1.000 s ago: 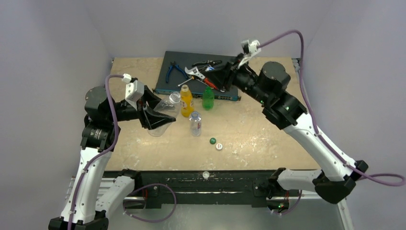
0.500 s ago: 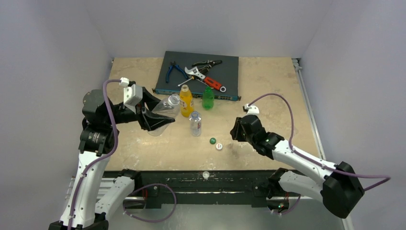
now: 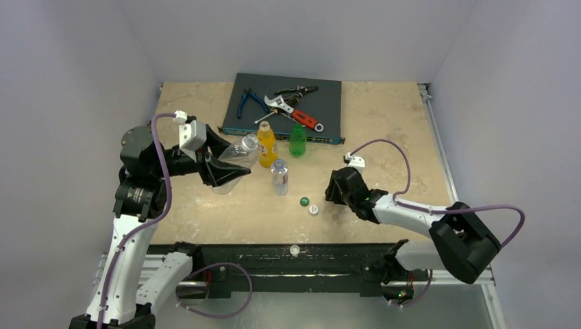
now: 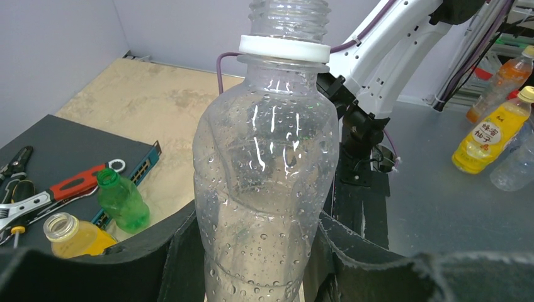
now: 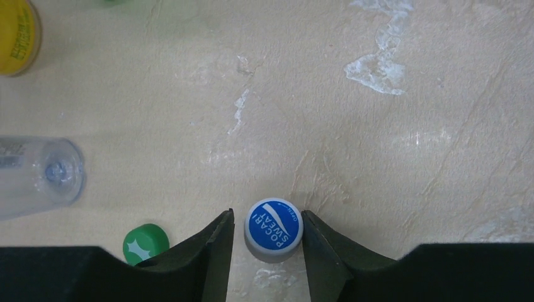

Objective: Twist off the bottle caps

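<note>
My left gripper is shut on the larger clear bottle, which it holds tilted above the table; the bottle's threaded neck is bare. The orange-yellow bottle, green bottle and small clear bottle stand upright. My right gripper is low at the table, jaws slightly parted. The blue cap lies between the fingertips, with a narrow gap at the left finger. A dark green cap lies just beside it.
A dark flat box at the back carries pliers and a red-handled wrench. A white cap rests on the black front rail. Grey walls close in the left, back and right sides.
My right arm swung from the tools at the back down to the caps near the front edge, and its jaws parted a little. The left arm still holds the bottle.
</note>
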Available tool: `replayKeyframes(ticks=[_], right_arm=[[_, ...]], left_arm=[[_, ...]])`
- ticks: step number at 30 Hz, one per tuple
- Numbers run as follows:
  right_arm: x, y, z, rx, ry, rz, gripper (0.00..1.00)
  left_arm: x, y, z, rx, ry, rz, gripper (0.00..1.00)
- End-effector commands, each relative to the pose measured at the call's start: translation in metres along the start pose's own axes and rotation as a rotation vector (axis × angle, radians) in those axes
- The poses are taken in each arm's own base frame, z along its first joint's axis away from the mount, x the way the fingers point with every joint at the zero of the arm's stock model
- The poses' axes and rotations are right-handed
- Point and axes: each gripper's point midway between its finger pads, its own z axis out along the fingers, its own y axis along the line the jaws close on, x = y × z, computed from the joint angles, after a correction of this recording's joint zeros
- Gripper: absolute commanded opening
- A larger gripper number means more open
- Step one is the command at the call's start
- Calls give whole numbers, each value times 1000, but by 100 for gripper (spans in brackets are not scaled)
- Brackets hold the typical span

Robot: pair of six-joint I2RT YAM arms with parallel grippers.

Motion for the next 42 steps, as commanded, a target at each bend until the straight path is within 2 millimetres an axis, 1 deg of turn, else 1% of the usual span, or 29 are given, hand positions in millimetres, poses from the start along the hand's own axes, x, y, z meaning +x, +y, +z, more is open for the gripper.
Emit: replayKeyframes(ticks=[1,2,4,6,8,10,11,13,14,16,18,19,20,22,25,26,27,28,29,31,33,37,39,42], right_arm=[[-11,15,3,-46,-45,54,53],[-11,16,3,-50,-38,57,57],[-11,22,2,-70,-27,59,63],[-12,24,0,-76,-19,56,66],[-22,30,-7,-87,-31,57,67],[-42,37,-20,-101,-66,45,67],[-57,44,-31,-122,-97,39,66],[-95,63,-59,-188,-176,8,66],[-114,74,-76,-231,-213,-11,67],[-154,101,-117,-337,-298,-54,71],[-186,128,-156,-443,-363,-132,76],[-196,142,-175,-496,-382,-173,77],[-206,156,-193,-553,-397,-216,78],[-215,186,-228,-684,-425,-284,80],[-219,230,-287,-941,-473,-359,83],[-222,240,-306,-1016,-497,-365,85],[-225,251,-320,-1075,-514,-370,85],[-228,259,-335,-1120,-537,-379,86],[-232,266,-344,-1144,-562,-382,87],[-236,279,-356,-1184,-586,-390,87],[-233,292,-360,-1215,-585,-401,87],[-220,313,-356,-1239,-573,-410,87],[-218,322,-359,-1264,-579,-407,87],[-217,331,-358,-1278,-570,-393,85]], left_arm=[[-14,0,-1,-8,-18,71,0],[-15,0,-1,-8,-19,72,0],[-14,1,0,-8,-19,73,0],[-14,2,0,-8,-19,72,0],[-16,3,1,-7,-24,70,0],[-18,3,1,-8,-28,72,0],[-19,3,1,-11,-30,70,0],[-19,3,0,-14,-33,72,0],[-20,3,0,-15,-34,73,0],[-20,3,0,-18,-39,72,0],[-22,2,0,-16,-44,74,0],[-22,2,0,-17,-45,74,0],[-23,3,1,-19,-46,72,0],[-22,4,1,-27,-46,64,0],[-23,6,2,-34,-60,41,0],[-25,6,2,-36,-68,34,0],[-26,7,2,-36,-73,27,0],[-26,7,3,-32,-73,24,0],[-25,8,3,-30,-70,19,0],[-22,9,4,-25,-65,5,0],[-21,7,4,-12,-62,-4,0],[-20,3,3,-3,-60,9,0],[-20,2,3,-2,-59,8,0],[-19,1,3,3,-57,3,0]])
